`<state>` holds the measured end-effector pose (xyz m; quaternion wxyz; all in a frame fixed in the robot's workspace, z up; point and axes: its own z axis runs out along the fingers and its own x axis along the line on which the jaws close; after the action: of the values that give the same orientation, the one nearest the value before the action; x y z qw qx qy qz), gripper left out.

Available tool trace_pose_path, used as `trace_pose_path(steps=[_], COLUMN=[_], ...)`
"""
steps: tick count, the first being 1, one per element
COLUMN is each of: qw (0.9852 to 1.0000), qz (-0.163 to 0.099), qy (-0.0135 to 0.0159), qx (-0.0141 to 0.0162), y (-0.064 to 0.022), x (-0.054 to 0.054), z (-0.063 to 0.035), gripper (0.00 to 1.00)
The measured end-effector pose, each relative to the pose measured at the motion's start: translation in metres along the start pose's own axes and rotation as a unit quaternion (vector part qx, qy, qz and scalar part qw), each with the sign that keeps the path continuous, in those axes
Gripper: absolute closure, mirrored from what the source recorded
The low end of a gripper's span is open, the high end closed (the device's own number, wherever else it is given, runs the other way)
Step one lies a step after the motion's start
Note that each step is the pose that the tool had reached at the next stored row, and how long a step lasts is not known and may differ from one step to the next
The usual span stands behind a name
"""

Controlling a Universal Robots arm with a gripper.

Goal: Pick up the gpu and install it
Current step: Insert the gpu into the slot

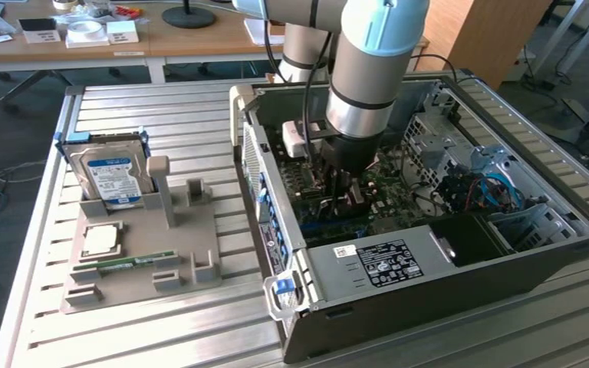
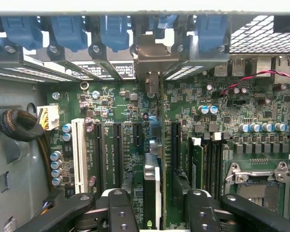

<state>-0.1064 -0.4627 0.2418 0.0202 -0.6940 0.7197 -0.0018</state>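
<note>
The gpu (image 2: 153, 186) stands edge-on in a motherboard slot, a thin dark card whose metal bracket (image 2: 153, 55) meets the case's rear wall under the blue latches. My gripper (image 2: 157, 205) hangs straight over it, its jaws open. The black fingers (image 2: 122, 209) flank the card with a gap on each side and do not touch it. In the exterior view the gripper (image 1: 342, 201) reaches down inside the open computer case (image 1: 428, 280), low over the motherboard (image 1: 397, 201).
A grey fixture (image 1: 141, 257) on the slatted table, at the exterior view's left, holds a hard drive (image 1: 110, 175), a CPU (image 1: 102, 239) and a green memory stick (image 1: 131, 263). Near the card are a white slot (image 2: 79, 154), a sleeved cable bundle (image 2: 17, 124) and the CPU socket (image 2: 261, 188).
</note>
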Motion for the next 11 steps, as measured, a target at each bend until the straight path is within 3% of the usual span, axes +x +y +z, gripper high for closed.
trace_pose_path(steps=[11], qw=[1.0], qz=[0.0], qy=[0.0001], qx=[-0.0001], y=[0.0002], x=[-0.0052], z=[0.0001], gripper=[0.54])
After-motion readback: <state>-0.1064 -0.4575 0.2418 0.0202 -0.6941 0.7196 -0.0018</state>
